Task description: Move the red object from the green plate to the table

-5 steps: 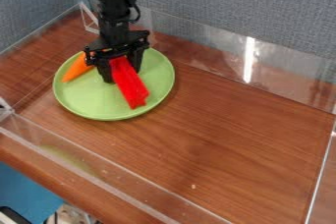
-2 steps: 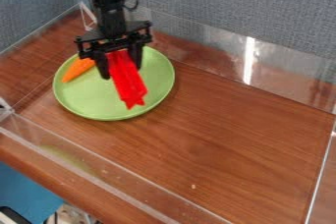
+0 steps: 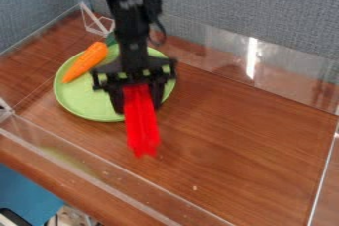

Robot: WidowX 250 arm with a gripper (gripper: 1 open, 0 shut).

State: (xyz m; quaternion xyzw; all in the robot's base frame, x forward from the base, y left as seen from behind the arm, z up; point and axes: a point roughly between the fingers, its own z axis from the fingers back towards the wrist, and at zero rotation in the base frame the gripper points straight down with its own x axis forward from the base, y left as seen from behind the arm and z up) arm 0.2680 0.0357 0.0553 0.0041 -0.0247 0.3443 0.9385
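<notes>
The red object (image 3: 141, 126), a long flat bar, hangs blurred below my gripper (image 3: 138, 83), which is shut on its upper end. The bar sits over the front right rim of the green plate (image 3: 79, 97), and its lower end reaches out above the brown wood-grain table (image 3: 252, 136). I cannot tell whether that lower end touches the table. The gripper points straight down, with the arm rising behind it.
An orange carrot (image 3: 86, 60) with a green top lies across the plate's back left rim. Clear acrylic walls (image 3: 284, 61) run along the table's edges. Bare wood spreads to the right of and in front of the plate.
The gripper has carried the red object off the plate's middle, rightward and toward the camera, slightly raised. The carrot now shows fully.
</notes>
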